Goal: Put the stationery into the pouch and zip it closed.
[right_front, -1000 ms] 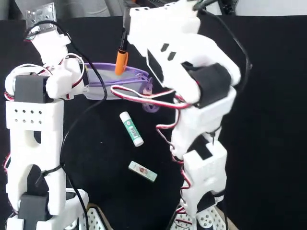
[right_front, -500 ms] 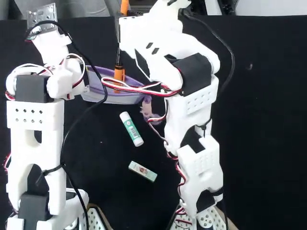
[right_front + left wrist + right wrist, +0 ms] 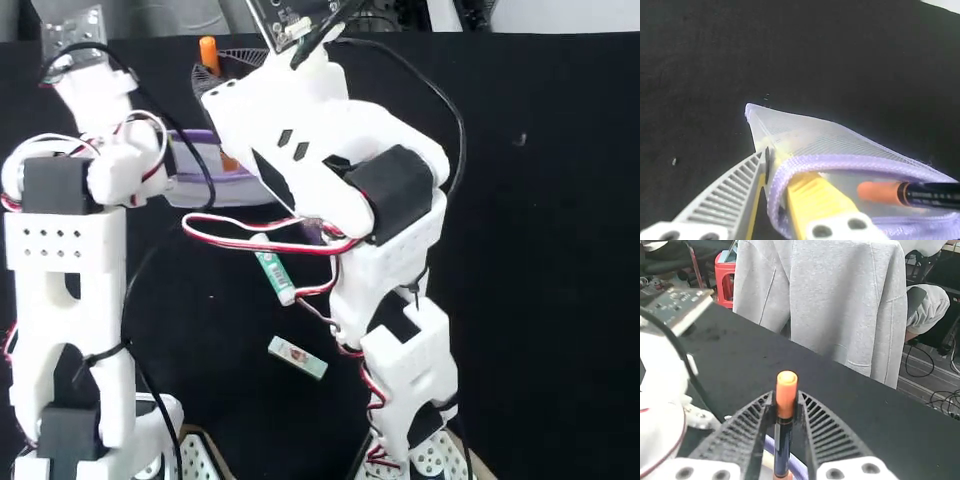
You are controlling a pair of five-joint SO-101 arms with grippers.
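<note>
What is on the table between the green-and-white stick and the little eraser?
Nothing. In the high view, only bare black table lies between the stick and the eraser.

Clear ribbed pouch (image 3: 840,145) edged in lilac. Orange-capped dark pen (image 3: 786,390). White tube (image 3: 278,278) banded green, at six o'clock from pouch. Black table (image 3: 540,200).

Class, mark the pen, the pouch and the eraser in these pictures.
pen (image 3: 786,385), right wrist view, on its orange cap.
pouch (image 3: 815,140), left wrist view, on its mesh side.
eraser (image 3: 297,357), high view, on its middle.
</note>
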